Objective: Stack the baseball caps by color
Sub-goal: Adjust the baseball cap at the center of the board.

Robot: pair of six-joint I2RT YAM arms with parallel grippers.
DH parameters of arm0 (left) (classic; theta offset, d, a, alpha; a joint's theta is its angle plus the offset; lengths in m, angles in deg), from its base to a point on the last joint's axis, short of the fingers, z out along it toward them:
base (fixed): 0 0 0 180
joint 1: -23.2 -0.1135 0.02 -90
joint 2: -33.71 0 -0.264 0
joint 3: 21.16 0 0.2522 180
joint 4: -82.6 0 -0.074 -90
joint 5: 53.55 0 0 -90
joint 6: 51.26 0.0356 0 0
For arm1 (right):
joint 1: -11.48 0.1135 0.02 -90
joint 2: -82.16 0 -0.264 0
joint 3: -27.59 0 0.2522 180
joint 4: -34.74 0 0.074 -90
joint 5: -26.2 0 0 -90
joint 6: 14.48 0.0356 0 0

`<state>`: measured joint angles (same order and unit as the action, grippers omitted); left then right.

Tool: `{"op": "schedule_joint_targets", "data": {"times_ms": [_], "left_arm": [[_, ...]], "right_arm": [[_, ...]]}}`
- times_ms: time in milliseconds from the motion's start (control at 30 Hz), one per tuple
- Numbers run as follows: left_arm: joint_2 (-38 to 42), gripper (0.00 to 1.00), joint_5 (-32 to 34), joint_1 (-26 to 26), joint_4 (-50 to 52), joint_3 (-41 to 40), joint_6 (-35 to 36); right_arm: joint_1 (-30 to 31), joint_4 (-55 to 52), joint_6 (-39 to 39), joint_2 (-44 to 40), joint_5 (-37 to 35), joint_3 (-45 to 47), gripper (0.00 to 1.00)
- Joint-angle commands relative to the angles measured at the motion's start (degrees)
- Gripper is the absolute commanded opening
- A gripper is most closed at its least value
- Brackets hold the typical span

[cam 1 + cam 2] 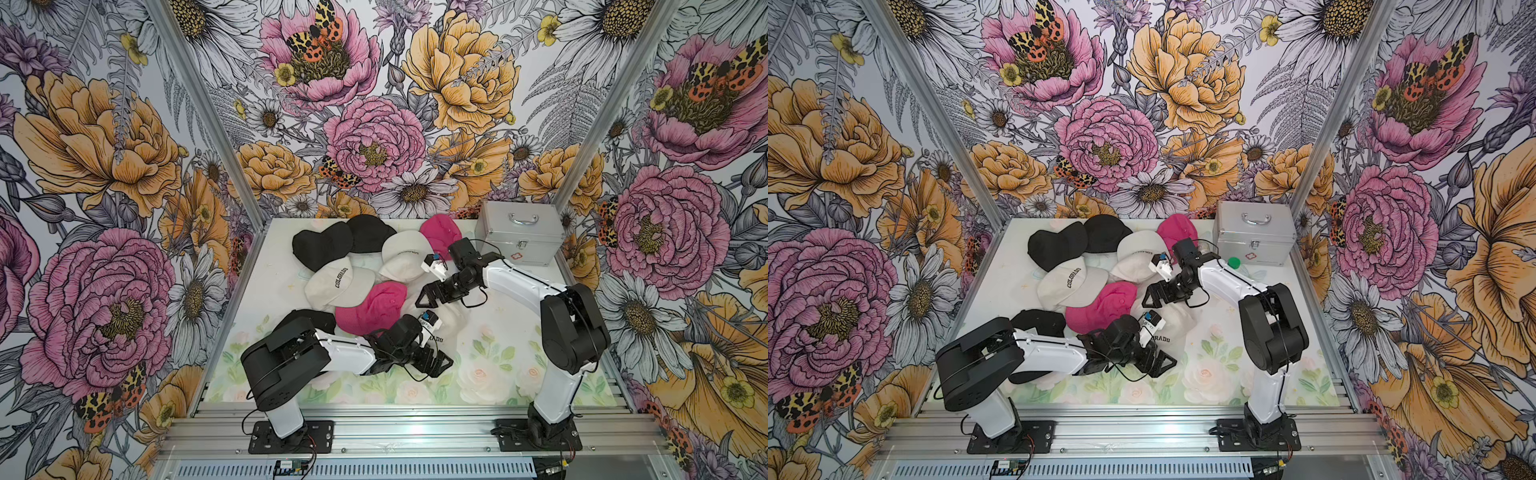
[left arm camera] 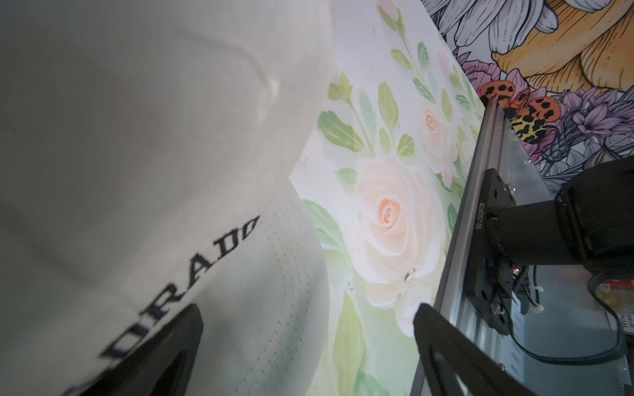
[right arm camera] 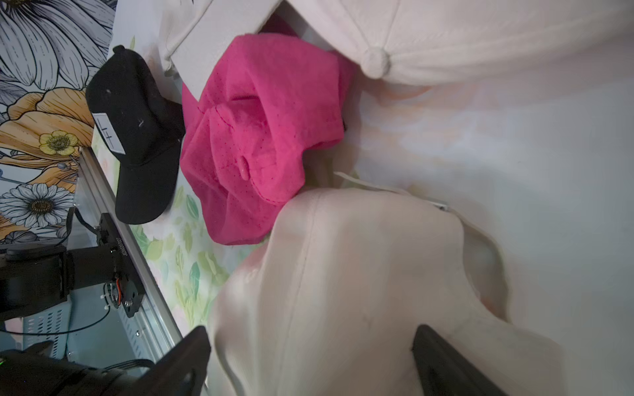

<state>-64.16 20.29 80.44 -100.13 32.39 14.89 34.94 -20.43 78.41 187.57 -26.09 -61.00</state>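
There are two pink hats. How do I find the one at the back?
Find the silver case at the table's far corner. Beside it lies a hot pink cap. The other pink cap sits mid-table, away from the case.

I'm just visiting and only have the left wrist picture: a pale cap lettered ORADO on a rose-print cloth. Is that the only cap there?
Observer: No. In both top views a hot pink cap lies right beside that cream cap.
Operator: Where is the other arm?
Observer: The right gripper hangs open at the strap end of the same cream cap, while the left gripper is at its brim end.
Operator: Anything there that isn't a cap?
Observer: Yes, a silver case with a handle stands at the back, on the right arm's side.
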Motion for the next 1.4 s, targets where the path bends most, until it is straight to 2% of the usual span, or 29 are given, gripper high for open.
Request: {"op": "schedule_joint_targets", "data": {"times_ms": [0,67,133,233,467,633,700,867,1033,1133,1233,1333,1367], "left_arm": [[-2.33,0.99,-0.5,-0.48,4.55,-2.03,-1.55],[-2.51,0.99,-0.56,-0.54,4.51,-2.0,-1.55],[-2.71,0.99,-0.68,-0.54,4.4,-2.0,-1.54],[-2.85,0.99,-0.81,-0.54,4.36,-1.89,-1.66],[-3.03,0.99,-0.89,-0.56,4.1,-1.93,-1.81],[-3.12,0.99,-1.24,-0.6,3.85,-1.87,-1.81],[-2.58,0.99,-1.11,-0.75,3.53,-2.16,-1.92],[1.93,0.99,-1.66,-1.33,3.0,-2.85,-2.25],[11.09,0.99,-3.64,-3.31,1.62,-4.24,-2.9],[17.89,0.99,-4.96,-7.93,-0.47,-7.72,-4.96],[24.69,0.99,-4.13,-15.16,-0.59,-11.44,-9.81],[30.53,0.99,-2.89,-22.18,3.3,-13.32,-14.29],[32.21,0.99,-0.38,-23.87,7.1,-13.02,-15.61]], "right_arm": [[0.3,-1.58,-1.88,-2.31,7.53,1.98,0.88],[0.31,-1.57,-1.54,-4.37,8.92,2.66,0.78],[0.27,-1.57,-0.68,-6.31,10.0,2.47,0.61],[0.34,-1.45,0.21,-8.76,12.14,1.89,0.45],[0.62,-1.41,0.84,-12.55,14.23,2.1,0.19],[0.66,-1.41,0.75,-14.83,11.93,2.14,0.03],[0.72,-1.4,0.94,-14.94,8.38,2.57,0.0],[0.71,-1.31,1.78,-15.1,-1.5,3.26,0.0],[0.8,-1.56,-0.39,-16.89,-5.0,2.59,0.0],[0.82,-1.68,-5.25,-16.68,-7.04,3.02,0.0],[0.8,-2.34,-11.08,-15.69,-11.49,2.34,0.0],[0.39,-4.5,-16.96,-14.32,-14.29,-0.18,0.0],[0.0,-6.42,-19.16,-13.5,-14.14,-1.61,0.0]]}}
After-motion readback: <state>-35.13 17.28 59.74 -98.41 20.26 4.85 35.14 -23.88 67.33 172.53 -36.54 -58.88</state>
